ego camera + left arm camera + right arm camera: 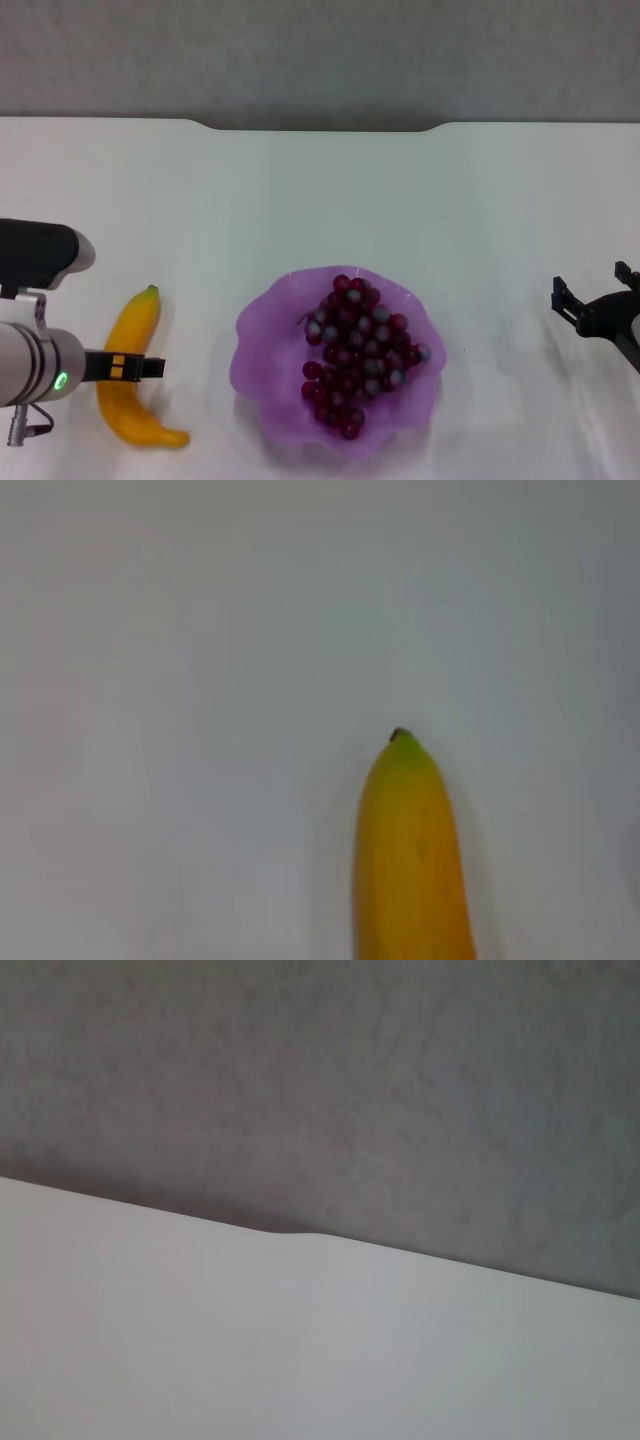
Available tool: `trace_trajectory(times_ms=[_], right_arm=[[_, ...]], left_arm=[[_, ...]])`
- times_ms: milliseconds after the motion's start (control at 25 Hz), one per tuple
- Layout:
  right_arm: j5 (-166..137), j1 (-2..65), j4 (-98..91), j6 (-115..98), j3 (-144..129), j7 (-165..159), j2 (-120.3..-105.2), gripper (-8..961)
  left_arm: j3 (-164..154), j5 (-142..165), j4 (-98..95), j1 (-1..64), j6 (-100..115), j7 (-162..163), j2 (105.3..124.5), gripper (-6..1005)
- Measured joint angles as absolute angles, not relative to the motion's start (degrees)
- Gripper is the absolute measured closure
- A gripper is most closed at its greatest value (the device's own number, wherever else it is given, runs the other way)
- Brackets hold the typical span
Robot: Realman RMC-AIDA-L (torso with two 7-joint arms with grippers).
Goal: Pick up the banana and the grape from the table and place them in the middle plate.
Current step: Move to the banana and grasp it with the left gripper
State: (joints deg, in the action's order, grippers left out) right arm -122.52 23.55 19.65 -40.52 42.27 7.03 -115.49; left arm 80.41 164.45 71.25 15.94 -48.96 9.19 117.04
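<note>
Half done: grape (pixel 360 355) already in plate (pixel 262 330), mid-table (pixel 320 190). Banana (pixel 132 370) left, lying on table just left of plate, apart from it.

Banana: curved, smooth yellow-orange, green tip pointing away from robot.

Left gripper (pixel 150 367) over banana's middle, open.

Right gripper (pixel 590 305) idle at right, spread apart, empty.

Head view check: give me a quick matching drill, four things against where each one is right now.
Things:
1. grapes
2. banana
3. left gripper
4. right gripper

Places:
A. lying on the table, left of the plate
B. over the banana's middle
C. in the purple plate
D. far right, away from the fruit

Pairs: 1-C, 2-A, 3-B, 4-D
</note>
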Motion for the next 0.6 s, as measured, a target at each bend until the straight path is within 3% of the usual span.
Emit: trace_trajectory(times_ms=[600], right_arm=[[-122.52, 23.55, 19.91, -40.94, 42.28, 7.03, -115.40, 75]], left_arm=[[80.93, 164.44, 66.05, 17.88, -46.34, 10.13, 117.04, 216]])
